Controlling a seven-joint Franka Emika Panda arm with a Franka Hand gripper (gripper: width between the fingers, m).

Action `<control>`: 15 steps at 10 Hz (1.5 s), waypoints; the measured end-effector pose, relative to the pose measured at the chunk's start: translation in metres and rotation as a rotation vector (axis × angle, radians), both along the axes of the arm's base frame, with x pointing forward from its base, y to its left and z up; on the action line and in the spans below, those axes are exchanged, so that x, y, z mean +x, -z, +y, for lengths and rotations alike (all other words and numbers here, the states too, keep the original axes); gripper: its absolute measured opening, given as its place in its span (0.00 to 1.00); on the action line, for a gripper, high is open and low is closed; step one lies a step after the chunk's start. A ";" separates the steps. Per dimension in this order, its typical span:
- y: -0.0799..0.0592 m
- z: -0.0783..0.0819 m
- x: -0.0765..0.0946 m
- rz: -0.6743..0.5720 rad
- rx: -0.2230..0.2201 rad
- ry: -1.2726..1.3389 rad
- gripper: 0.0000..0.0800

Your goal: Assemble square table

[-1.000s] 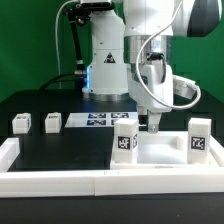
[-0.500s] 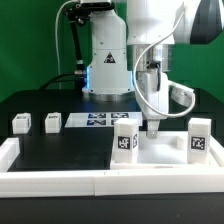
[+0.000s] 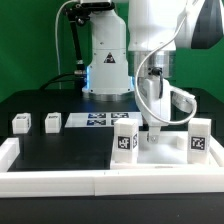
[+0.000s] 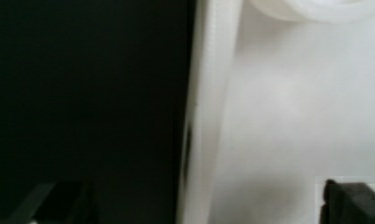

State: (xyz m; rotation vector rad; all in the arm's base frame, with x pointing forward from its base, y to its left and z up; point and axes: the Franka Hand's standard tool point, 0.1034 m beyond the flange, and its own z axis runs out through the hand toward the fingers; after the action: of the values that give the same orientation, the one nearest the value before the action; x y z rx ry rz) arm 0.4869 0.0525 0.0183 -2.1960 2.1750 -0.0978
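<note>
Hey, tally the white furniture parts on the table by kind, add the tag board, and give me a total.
Legs: 4
Tabletop: 1
Marker board: 1
Total: 6

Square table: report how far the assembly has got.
Looks partly done: two tagged legs stand upright at the slab, one on each side; I cannot tell whether they are fastened. In hand: the gripper hangs low over the slab, jaws apart, holding nothing. Left: two leg blocks sit away from the slab, at the exterior view's left.
</note>
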 end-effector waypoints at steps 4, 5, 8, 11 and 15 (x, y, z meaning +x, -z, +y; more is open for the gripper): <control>0.002 -0.012 0.000 0.006 -0.004 -0.014 0.09; 0.002 -0.013 0.000 0.007 -0.005 -0.013 0.09; 0.002 -0.013 0.000 0.006 -0.005 -0.014 0.07; 0.002 -0.013 -0.001 0.007 -0.007 -0.033 0.07; 0.003 -0.040 -0.008 0.033 -0.033 -0.216 0.07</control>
State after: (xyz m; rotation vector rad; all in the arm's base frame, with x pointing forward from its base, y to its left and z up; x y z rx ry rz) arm 0.4788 0.0123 0.0157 -2.4508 1.9497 -0.0898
